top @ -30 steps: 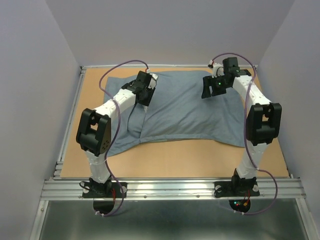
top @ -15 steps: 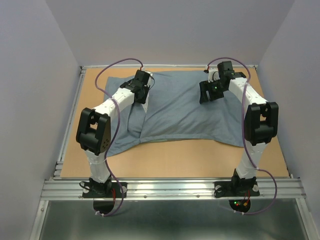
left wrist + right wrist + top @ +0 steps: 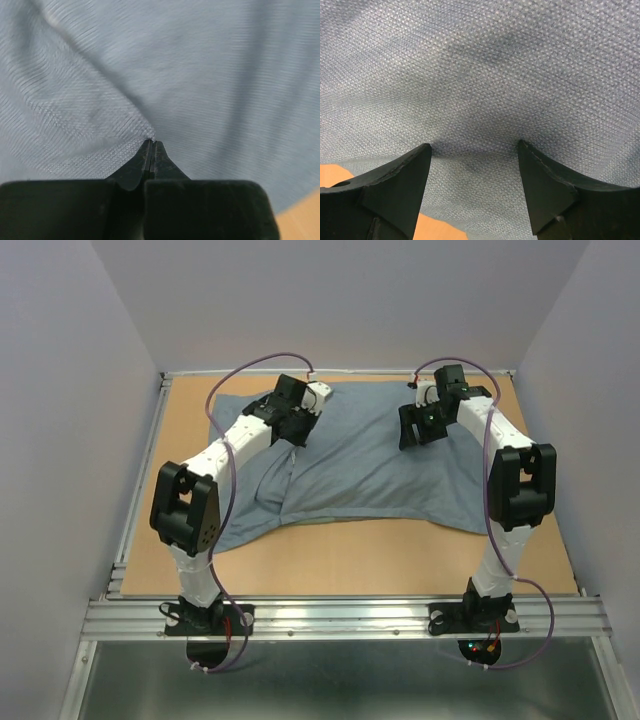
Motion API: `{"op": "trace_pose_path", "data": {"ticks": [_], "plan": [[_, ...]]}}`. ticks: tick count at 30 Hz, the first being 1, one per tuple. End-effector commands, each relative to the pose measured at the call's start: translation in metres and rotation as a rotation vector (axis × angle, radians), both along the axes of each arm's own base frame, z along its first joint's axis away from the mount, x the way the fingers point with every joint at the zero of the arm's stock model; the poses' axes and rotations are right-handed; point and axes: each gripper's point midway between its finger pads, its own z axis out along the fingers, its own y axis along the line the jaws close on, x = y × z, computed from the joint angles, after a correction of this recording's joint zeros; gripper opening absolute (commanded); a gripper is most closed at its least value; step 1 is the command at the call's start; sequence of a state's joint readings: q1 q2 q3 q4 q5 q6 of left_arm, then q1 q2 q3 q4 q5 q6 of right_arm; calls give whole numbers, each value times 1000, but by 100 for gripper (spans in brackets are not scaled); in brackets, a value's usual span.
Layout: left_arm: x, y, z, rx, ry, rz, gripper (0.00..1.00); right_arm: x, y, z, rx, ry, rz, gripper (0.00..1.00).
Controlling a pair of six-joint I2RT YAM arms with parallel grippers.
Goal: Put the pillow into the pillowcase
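Observation:
The grey-blue pillowcase [image 3: 370, 465] lies spread over the far half of the table, puffed and wrinkled. The white pillow is out of view. My left gripper [image 3: 297, 428] is at the case's far left part and is shut on a small pinch of its fabric; the left wrist view shows the closed tips [image 3: 152, 142] with cloth [image 3: 225, 75] bunched at them. My right gripper [image 3: 415, 430] is open over the case's far right part. In the right wrist view [image 3: 475, 147] its two fingers [image 3: 410, 175] press onto the cloth [image 3: 480, 65], which dents between them.
The wooden table [image 3: 400, 560] is bare in front of the case. A metal frame rail [image 3: 340, 618] runs along the near edge and grey walls [image 3: 60, 390] close in the sides and back. A thin green edge [image 3: 330, 523] shows under the case's near hem.
My left gripper has shifted right and turned, pulling a fold of the case with it. My right gripper moved down onto the cloth, then held still.

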State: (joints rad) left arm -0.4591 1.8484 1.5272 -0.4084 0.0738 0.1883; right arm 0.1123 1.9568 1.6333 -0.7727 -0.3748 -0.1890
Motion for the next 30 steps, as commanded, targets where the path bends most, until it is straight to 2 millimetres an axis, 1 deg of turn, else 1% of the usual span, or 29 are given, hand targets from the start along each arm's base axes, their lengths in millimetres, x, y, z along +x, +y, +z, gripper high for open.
{"op": "trace_pose_path", "data": {"ticks": [1, 3, 4, 5, 7, 8, 9, 10, 12, 13, 14, 15, 16, 17, 18, 19, 20, 21, 22, 23, 24, 25, 26, 27, 28, 29, 30], "plan": [[-44, -62, 53, -116, -83, -355, 0, -4, 2, 0, 7, 1, 9, 75], [-50, -64, 40, -107, -40, -376, 0, -5, 2, 0, 7, 0, 9, 75], [-56, -63, 27, -96, 3, -389, 0, -5, 2, 0, 6, 2, 9, 75], [-58, -62, 19, -88, 26, -392, 0, -5, 2, 1, 7, 0, 9, 75], [-69, -59, 3, -81, 93, -410, 0, -5, 2, 2, 6, -3, 10, 75], [-73, -59, -3, -85, 115, -424, 0, -5, 1, 3, 1, -8, 11, 75], [-79, -61, -6, -105, 139, -441, 0, -5, 2, 3, 2, -9, 14, 75], [-86, -59, -12, -107, 168, -449, 0, -5, 2, 5, 2, -12, 15, 75], [-93, -55, -15, -113, 187, -470, 0, -5, 3, 7, 3, -18, 16, 75], [-99, -49, -21, -100, 212, -481, 0, -5, 3, 8, 6, -17, 16, 75], [-101, -45, -23, -90, 217, -484, 0, -5, 4, 10, 10, -19, 16, 75], [-101, -36, -27, -74, 220, -494, 0, -4, 4, 11, 13, -22, 19, 75], [-105, -29, -29, -72, 242, -494, 23, -5, 4, 13, 14, -24, 19, 75], [-101, -23, -24, -91, 227, -478, 43, -5, 5, 14, 14, -22, 21, 75], [-95, -17, -3, -131, 173, -455, 66, -5, 4, 16, 9, -27, 20, 75], [-78, -2, 16, -200, 116, -399, 98, -6, 1, 21, -9, -39, 18, 75], [-72, 6, 48, -236, 26, -375, 99, -7, -1, 23, -20, -48, 16, 75], [-64, 14, 65, -254, -35, -344, 99, -7, -4, 26, -35, -57, 12, 76], [-52, 25, 85, -262, -117, -310, 99, -10, -8, 28, -50, -62, 9, 76], [-47, 43, 110, -268, -200, -268, 99, -13, -15, 35, -77, -82, 8, 76], [-45, 53, 120, -265, -243, -251, 99, -15, -19, 41, -88, -94, 8, 76], [-45, 63, 123, -253, -270, -232, 99, -19, -24, 42, -99, -94, 8, 80], [-43, 78, 125, -231, -293, -198, 99, -24, -34, 52, -122, -116, 4, 81], [-47, 87, 129, -206, -315, -177, 99, -28, -40, 54, -135, -116, -1, 83], [-52, 100, 112, -158, -282, -141, 99, -31, -47, 55, -150, -113, -3, 85], [-56, 108, 102, -127, -260, -140, 99, -41, -62, 54, -184, -98, -8, 86], [-60, 119, 92, -66, -257, -168, 99, -46, -71, 52, -203, -82, -13, 86]]}}
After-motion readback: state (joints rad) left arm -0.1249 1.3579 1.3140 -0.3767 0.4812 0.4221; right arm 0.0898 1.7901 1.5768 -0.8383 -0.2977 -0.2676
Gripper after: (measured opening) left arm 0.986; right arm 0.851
